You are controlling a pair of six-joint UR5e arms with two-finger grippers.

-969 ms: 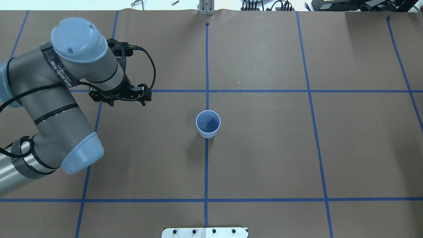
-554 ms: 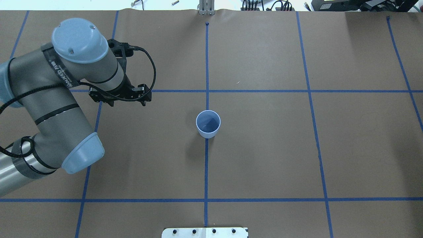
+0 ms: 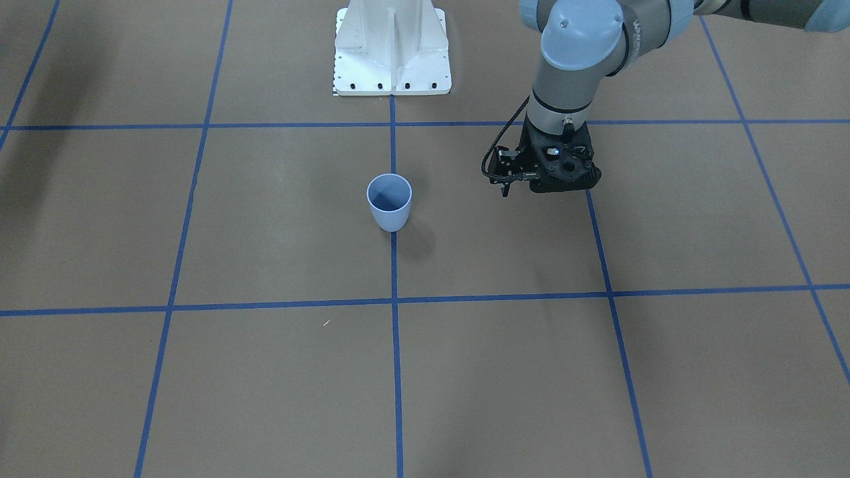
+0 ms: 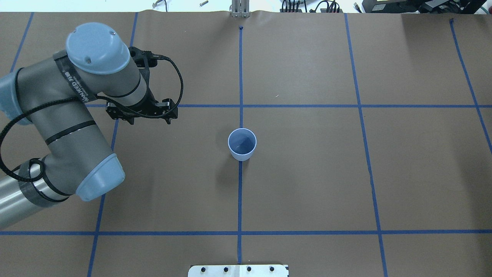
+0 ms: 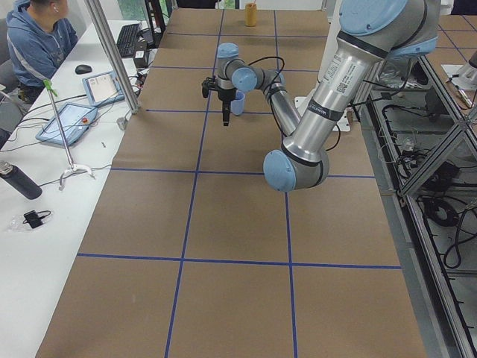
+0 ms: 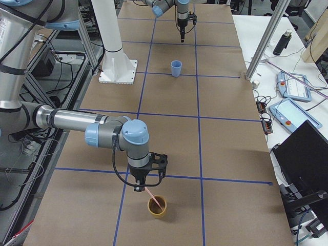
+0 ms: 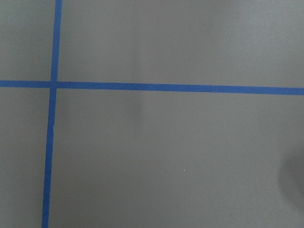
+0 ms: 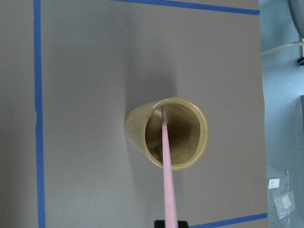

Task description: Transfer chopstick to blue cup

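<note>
The blue cup (image 4: 242,144) stands upright and empty at the table's middle; it also shows in the front view (image 3: 389,201) and the right side view (image 6: 176,68). A pale pink chopstick (image 8: 167,171) stands tilted with its lower end inside a yellow-brown cup (image 8: 167,133). My right gripper (image 6: 141,187) is shut on the chopstick's upper end, just above that cup (image 6: 157,206), far from the blue cup. My left gripper (image 4: 142,112) points down over bare paper to the left of the blue cup; its fingers are open.
Brown paper with blue tape lines covers the table. The white robot base (image 3: 392,53) stands behind the blue cup. A metal post (image 6: 264,46) and tablets sit along the operators' side. A person (image 5: 37,37) sits at the far corner.
My left arm has shifted slightly to the right in the overhead view. The blue cup has not moved.
</note>
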